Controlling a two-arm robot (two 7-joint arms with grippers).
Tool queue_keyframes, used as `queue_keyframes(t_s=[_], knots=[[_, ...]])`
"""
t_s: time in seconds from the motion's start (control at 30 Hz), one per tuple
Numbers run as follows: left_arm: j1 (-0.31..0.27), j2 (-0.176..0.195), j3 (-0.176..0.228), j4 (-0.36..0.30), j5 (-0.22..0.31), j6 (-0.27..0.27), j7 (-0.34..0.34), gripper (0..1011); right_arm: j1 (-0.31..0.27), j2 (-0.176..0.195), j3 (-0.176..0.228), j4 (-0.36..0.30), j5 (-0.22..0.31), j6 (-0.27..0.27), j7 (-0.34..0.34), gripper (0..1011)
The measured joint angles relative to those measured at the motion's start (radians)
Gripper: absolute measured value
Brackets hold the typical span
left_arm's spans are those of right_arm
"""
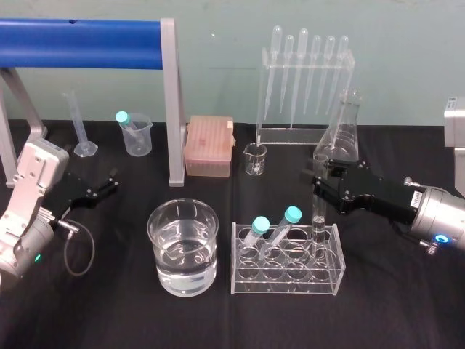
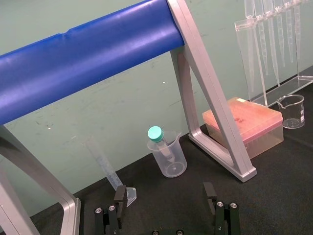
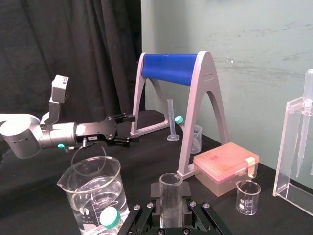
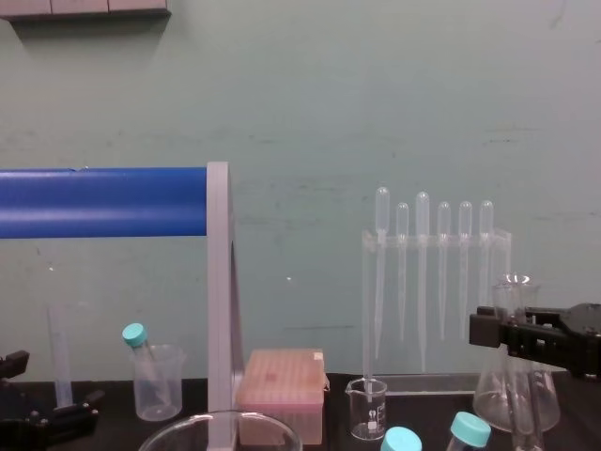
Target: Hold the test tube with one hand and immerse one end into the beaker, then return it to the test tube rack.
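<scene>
The right end effector reaches in from the right side of the black tabletop, level with the upper part of the test tube; its two black fingers are opening on either side of the tube, letting it go, as the right wrist view shows close up. The test tube stands upright in the clear test tube rack, in the far row at the rack's right end, with its open rim above the fingers and its lower end down inside the rack. Two teal-capped tubes lean in the rack's left half. Just left of the rack sits the beaker, wide and clear, about half full of clear liquid; it stands apart from the tube.

The left end effector lies low over the tabletop at the far left, well apart from the beaker; its fingers are spread with nothing between them.

Along the back stand a blue roller stand, a graduated cylinder, a plastic cup holding another teal-capped tube, a pink box, a small beaker, a pipette stand and a conical flask.
</scene>
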Motion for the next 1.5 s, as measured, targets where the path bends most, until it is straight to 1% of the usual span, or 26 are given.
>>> queue_keyframes(t_s=[0.1, 0.13, 0.23, 0.27, 0.3, 0.33, 0.37, 0.47, 0.5, 0.57, 0.6, 0.67, 0.7, 0.73, 0.77, 0.8, 0.9, 1.1, 1.2, 1.23, 1.3, 1.33, 1.37, 1.4, 1.5], knots=[[0.0, 0.0, 0.0, 0.0, 0.0, 0.0, 0.0, 1000, 0.0, 0.0, 0.0, 0.0, 0.001, 0.0, 0.0, 256], [0.0, 0.0, 0.0, 0.0, 0.0, 0.0, 0.0, 1000, 0.0, 0.0, 0.0, 0.0, 0.001, 0.0, 0.0, 311], [0.0, 0.0, 0.0, 0.0, 0.0, 0.0, 0.0, 1000, -0.001, 0.0, 0.001, -0.001, 0.001, 0.0, 0.0, 408], [0.0, 0.0, 0.0, 0.0, 0.0, 0.0, 0.0, 1000, -0.001, 0.001, 0.001, -0.001, 0.001, -0.001, 0.0, 425], [0.0, 0.0, 0.0, 0.0, 0.0, 0.0, 0.0, 1000, -0.001, 0.001, 0.001, -0.001, 0.001, -0.001, 0.0, 468], [0.0, 0.0, 0.0, 0.0, 0.0, 0.0, 0.0, 1000, -0.001, 0.001, 0.001, -0.001, 0.001, -0.001, 0.0, 483], [0.0, 0.0, 0.0, 0.0, 0.0, 0.0, 0.0, 1000, -0.001, 0.001, 0.001, -0.001, 0.001, -0.001, 0.0, 540], [0.0, 0.0, 0.0, 0.0, 0.0, 0.0, 0.0, 1000, -0.001, 0.001, 0.001, -0.001, 0.001, -0.001, 0.0, 609], [0.0, 0.0, 0.0, 0.0, 0.0, 0.0, 0.0, 1000, -0.001, 0.001, 0.001, -0.001, 0.001, -0.001, 0.0, 669], [0.0, 0.0, 0.0, 0.0, 0.0, 0.0, 0.0, 1000, -0.001, 0.001, 0.001, -0.001, 0.001, -0.001, 0.0, 707], [0.0, 0.0, 0.0, 0.0, 0.0, 0.0, 0.0, 1000, -0.001, 0.001, 0.001, -0.001, 0.001, -0.001, 0.0, 765], [0.0, 0.0, 0.0, 0.0, 0.0, 0.0, 0.0, 1000, -0.001, 0.001, 0.001, -0.001, 0.001, -0.001, 0.0, 804], [0.0, 0.0, 0.0, 0.0, 0.0, 0.0, 0.0, 1000, -0.001, 0.001, 0.001, -0.001, 0.001, -0.001, 0.0, 857], [0.0, 0.0, 0.0, 0.0, 0.0, 0.0, 0.0, 1000, -0.001, 0.001, 0.001, -0.001, 0.001, -0.001, 0.0, 869], [0.0, 0.0, 0.0, 0.0, 0.0, 0.0, 0.0, 1000, -0.001, 0.001, 0.001, -0.001, 0.001, -0.001, 0.0, 909], [0.0, 0.0, 0.0, 0.0, 0.0, 0.0, 0.0, 1000, -0.001, 0.001, 0.001, -0.001, 0.001, -0.001, 0.0, 918], [0.0, 0.0, 0.0, 0.0, 0.0, 0.0, 0.0, 1000, -0.001, 0.001, 0.001, -0.001, 0.001, -0.001, 0.0, 997], [0.0, 0.0, 0.0, 0.0, 0.0, 0.0, 0.0, 1000, -0.001, 0.001, 0.001, -0.002, 0.0, -0.002, -0.002, 1000], [0.0, 0.0, 0.0, 0.0, 0.0, 0.0, 0.0, 1000, -0.001, 0.002, 0.017, -0.019, -0.004, -0.018, -0.021, 1000], [0.0, 0.0, 0.0, 0.0, 0.0, 0.0, 0.0, 1000, -0.004, 0.002, 0.033, -0.036, -0.009, -0.037, -0.041, 1002], [0.0, 0.0, 0.0, 0.0, 0.0, 0.0, 0.0, 1000, -0.011, 0.002, 0.051, -0.054, -0.018, -0.06, -0.067, 1002], [0.0, 0.0, 0.0, 0.0, 0.0, 0.0, 0.0, 1000, -0.023, 0.002, 0.075, -0.077, -0.031, -0.086, -0.102, 1000], [0.0, 0.0, 0.0, 0.0, 0.0, 0.0, 0.0, 1000, -0.03, 0.002, 0.087, -0.09, -0.04, -0.098, -0.123, 1000], [0.0, 0.0, 0.0, 0.0, 0.0, 0.0, 0.0, 1000, -0.044, 0.003, 0.107, -0.111, -0.058, -0.112, -0.169, 1000], [0.0, 0.0, 0.0, 0.0, 0.0, 0.0, 0.0, 1000, -0.069, 0.009, 0.139, -0.14, -0.09, -0.111, -0.253, 1000]])
